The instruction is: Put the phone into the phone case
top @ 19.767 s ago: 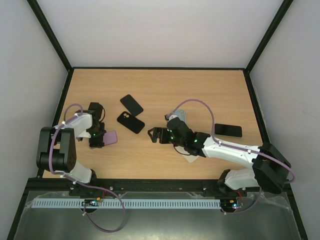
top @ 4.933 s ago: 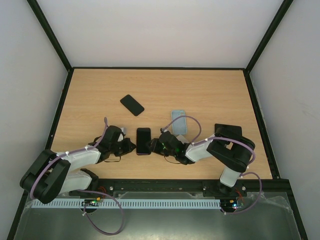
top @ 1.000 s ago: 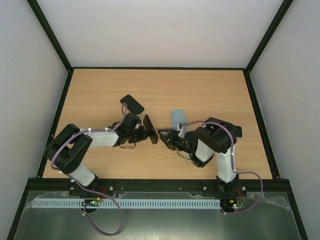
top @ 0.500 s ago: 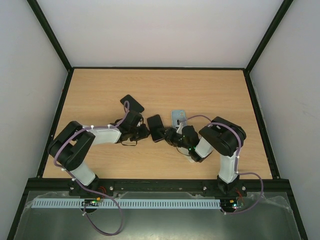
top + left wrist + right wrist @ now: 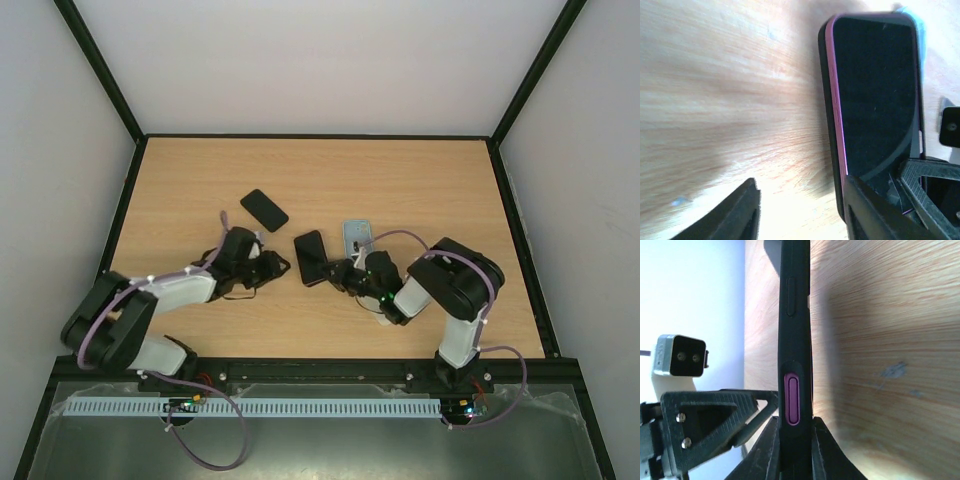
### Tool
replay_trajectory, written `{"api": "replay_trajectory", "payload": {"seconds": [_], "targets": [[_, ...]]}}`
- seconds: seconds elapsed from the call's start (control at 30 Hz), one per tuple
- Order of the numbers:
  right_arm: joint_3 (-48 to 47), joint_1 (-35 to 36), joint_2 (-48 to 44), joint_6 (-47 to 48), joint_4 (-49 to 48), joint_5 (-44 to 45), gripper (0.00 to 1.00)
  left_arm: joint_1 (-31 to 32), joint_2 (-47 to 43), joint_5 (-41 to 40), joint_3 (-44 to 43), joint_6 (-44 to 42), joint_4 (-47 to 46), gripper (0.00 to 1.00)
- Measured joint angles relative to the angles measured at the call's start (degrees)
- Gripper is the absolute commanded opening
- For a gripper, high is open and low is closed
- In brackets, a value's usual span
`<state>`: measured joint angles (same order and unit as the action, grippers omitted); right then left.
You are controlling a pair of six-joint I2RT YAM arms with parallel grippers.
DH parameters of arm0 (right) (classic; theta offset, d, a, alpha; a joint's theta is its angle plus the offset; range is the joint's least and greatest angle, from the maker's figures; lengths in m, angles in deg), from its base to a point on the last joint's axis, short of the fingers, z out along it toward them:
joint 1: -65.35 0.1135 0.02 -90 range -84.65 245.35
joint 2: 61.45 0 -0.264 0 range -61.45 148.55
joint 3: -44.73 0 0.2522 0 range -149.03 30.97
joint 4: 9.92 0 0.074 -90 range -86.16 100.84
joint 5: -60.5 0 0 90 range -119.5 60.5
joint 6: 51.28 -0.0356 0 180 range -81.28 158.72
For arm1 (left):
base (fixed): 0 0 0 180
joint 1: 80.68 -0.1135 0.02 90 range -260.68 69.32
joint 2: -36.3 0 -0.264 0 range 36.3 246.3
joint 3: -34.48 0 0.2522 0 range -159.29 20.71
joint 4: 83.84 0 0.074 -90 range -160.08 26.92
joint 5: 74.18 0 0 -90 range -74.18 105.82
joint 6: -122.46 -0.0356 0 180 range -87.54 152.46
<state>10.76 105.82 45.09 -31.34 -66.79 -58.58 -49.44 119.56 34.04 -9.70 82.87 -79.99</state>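
The phone [image 5: 310,257], dark-screened with a pink rim, sits in a black phone case and has its screen facing up. My right gripper [image 5: 341,272] is shut on its near end. The right wrist view shows the case's side [image 5: 796,315] with a purple button, clamped between both fingers of the right gripper [image 5: 796,452]. My left gripper [image 5: 277,268] is open just left of the phone. In the left wrist view nothing lies between the fingers of the left gripper [image 5: 802,212]; the phone [image 5: 875,95] is by the right finger.
A second black phone or case [image 5: 264,210] lies flat behind the left arm. A pale blue case [image 5: 358,237] lies just behind the right gripper. The black frame rails edge the table on both sides.
My right gripper has shut on the phone's end. My left gripper has opened, let go of the phone and drawn back to the left.
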Motion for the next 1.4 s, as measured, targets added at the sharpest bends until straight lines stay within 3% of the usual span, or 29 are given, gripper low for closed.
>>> {"api": "replay_trajectory", "payload": {"seconds": [0.23, 0.37, 0.83, 1.2, 1.3, 1.4], "targets": [[1.9, 0.5, -7.6, -1.7, 0.9, -2.8, 0.08, -8.7, -13.0, 7.2, 6.2, 1.8, -3.6, 0.78], [3.3, 2.5, -12.5, -3.5, 0.1, -4.9, 0.08, -10.5, -19.3, 10.9, 7.7, 2.9, -5.4, 0.86], [3.8, 8.0, -21.8, -11.8, -7.7, -9.2, 0.07, -11.5, -36.5, 18.1, 13.2, 10.5, -15.3, 0.84], [6.3, 8.0, -17.5, -21.1, -17.0, -9.5, 0.07, -12.0, -40.9, 18.4, 16.9, 18.5, -25.1, 0.59], [7.1, 8.0, -15.9, -22.5, -17.1, -9.6, 0.07, -12.0, -39.6, 18.4, 17.1, 19.3, -26.2, 0.60], [7.7, 8.0, -14.9, -23.6, -17.1, -9.6, 0.07, -12.0, -38.3, 18.4, 17.2, 19.5, -26.9, 0.70]]}}
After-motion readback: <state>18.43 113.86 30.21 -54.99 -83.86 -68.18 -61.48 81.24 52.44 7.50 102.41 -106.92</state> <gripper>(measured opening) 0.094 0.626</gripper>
